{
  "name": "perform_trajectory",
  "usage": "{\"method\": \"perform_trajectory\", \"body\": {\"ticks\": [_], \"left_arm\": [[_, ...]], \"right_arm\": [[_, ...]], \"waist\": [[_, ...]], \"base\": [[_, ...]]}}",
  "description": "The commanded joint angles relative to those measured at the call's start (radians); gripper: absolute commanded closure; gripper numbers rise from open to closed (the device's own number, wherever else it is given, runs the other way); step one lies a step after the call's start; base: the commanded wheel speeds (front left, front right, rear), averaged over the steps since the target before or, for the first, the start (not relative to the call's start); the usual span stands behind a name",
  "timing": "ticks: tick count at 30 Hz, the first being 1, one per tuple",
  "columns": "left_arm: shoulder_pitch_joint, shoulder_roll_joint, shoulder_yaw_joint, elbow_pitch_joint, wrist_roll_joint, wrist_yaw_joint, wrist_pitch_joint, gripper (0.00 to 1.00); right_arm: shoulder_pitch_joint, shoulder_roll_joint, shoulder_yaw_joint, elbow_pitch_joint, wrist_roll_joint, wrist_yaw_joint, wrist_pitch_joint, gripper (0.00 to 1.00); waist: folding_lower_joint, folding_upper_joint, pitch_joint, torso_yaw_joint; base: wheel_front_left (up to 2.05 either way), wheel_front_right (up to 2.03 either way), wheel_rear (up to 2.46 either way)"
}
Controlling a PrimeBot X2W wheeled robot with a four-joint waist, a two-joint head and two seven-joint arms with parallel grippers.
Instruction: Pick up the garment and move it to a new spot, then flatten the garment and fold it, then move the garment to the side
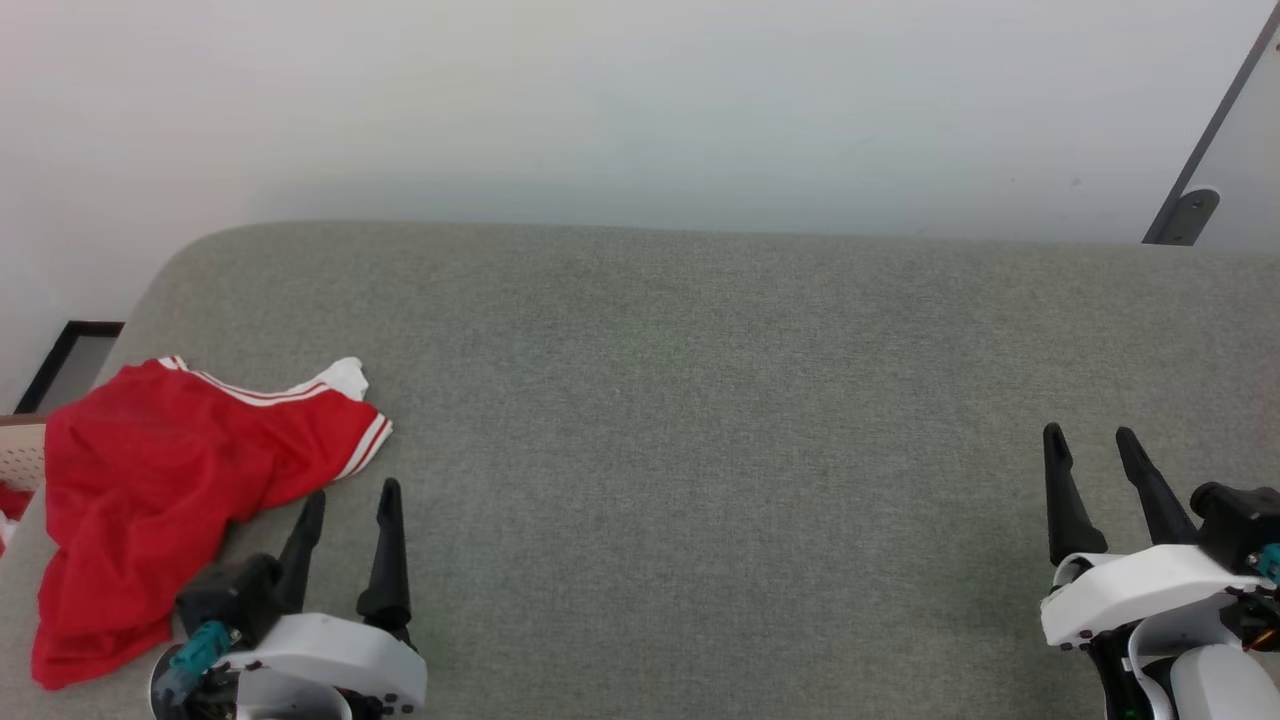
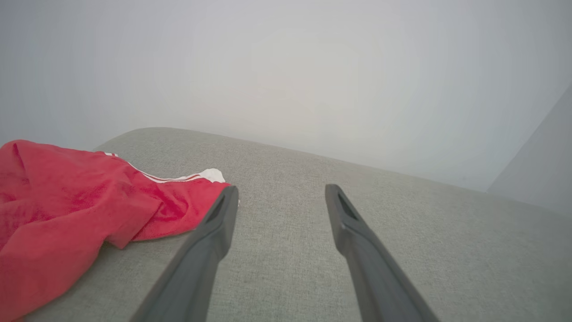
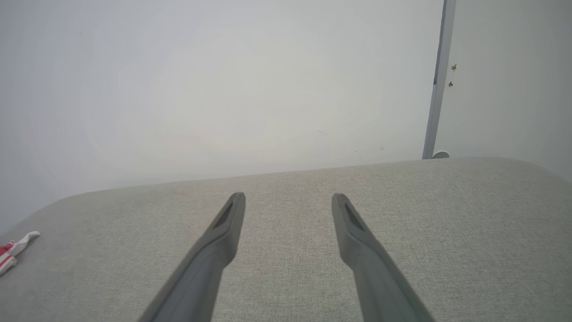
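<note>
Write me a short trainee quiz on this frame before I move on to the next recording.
1. Which is nearer the red jersey: the left gripper or the right gripper?
2. How does the jersey lie on the grey upholstered surface? A) crumpled at its left end; B) folded at its centre; C) spread flat at its right end.
3. True or false: the left gripper is shut on the jersey.

Key: 1. The left gripper. 2. A. 3. False: both grippers are open and hold nothing.

Head view looks down; wrist views skim low; all share garment (image 1: 150, 480), grey surface (image 1: 700, 400).
</note>
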Motion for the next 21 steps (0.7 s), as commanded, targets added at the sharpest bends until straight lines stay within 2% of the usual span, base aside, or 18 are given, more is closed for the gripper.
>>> {"method": "perform_trajectory", "body": {"ticks": [1,9,21], "left_arm": [[-0.010,0.009,0.001,0.001,0.028,-0.003,-0.010,0.00],[-0.015,0.002,0.011,0.025,0.083,-0.012,-0.027,0.00],[-0.021,-0.018,0.041,0.053,0.154,-0.039,-0.051,0.00]], "right_arm": [[-0.011,0.001,0.000,0.000,-0.035,-0.001,-0.009,0.00],[-0.018,0.002,-0.012,0.015,-0.116,-0.001,-0.027,0.00],[0.019,0.009,-0.054,0.005,-0.173,-0.001,-0.050,0.00]], "waist": [[-0.0001,0.0000,0.000,0.000],[-0.0001,0.0000,-0.001,0.004],[-0.0001,0.0000,-0.002,0.015]], "base": [[0.00,0.00,0.00],[0.00,0.00,0.00],[0.00,0.00,0.00]]}}
